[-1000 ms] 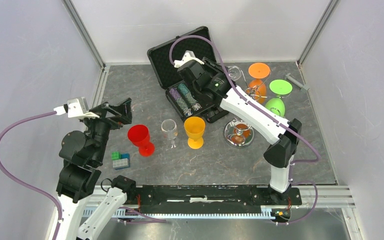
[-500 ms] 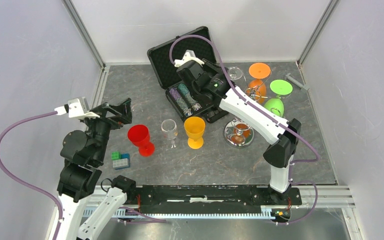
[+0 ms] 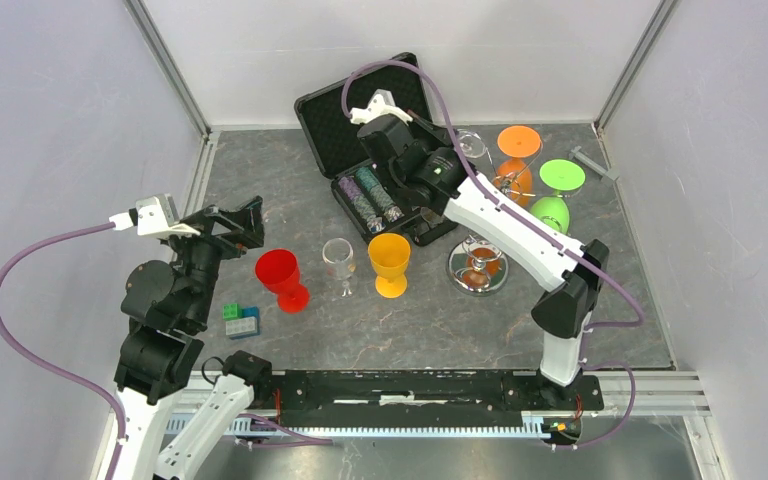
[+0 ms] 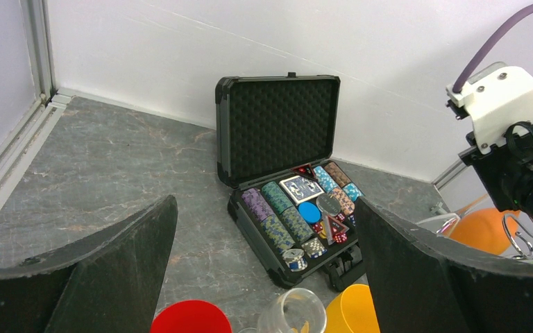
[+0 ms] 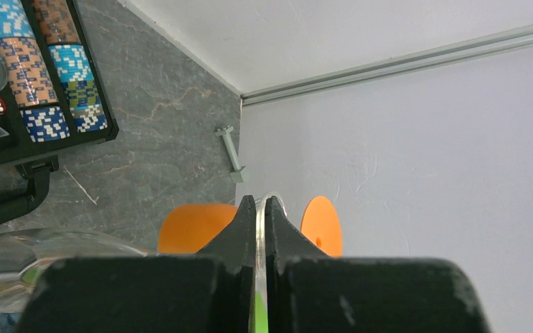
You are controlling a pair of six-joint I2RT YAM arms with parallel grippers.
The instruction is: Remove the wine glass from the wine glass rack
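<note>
The wine glass rack (image 3: 470, 275) is bright chrome wire on a mirror-polished disc base. The clear wine glass (image 3: 470, 147) is glossy and see-through. The orange goblet (image 3: 517, 140), green goblet (image 3: 561, 175), red goblet (image 3: 278, 270) and yellow goblet (image 3: 389, 255) look like smooth, shiny plastic. The table (image 3: 260, 170) is matt grey with a marbled pattern. The chip case (image 4: 281, 125) has a black shell and a dimpled foam lining. The left gripper (image 4: 265, 202) has matt black fingers (image 4: 111, 270) – faintly grainy.

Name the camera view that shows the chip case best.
Left wrist: nearly the whole open chip case, lid and chips, sits unobstructed. Top external has the right arm covering part of it; right wrist catches only a corner.
</note>
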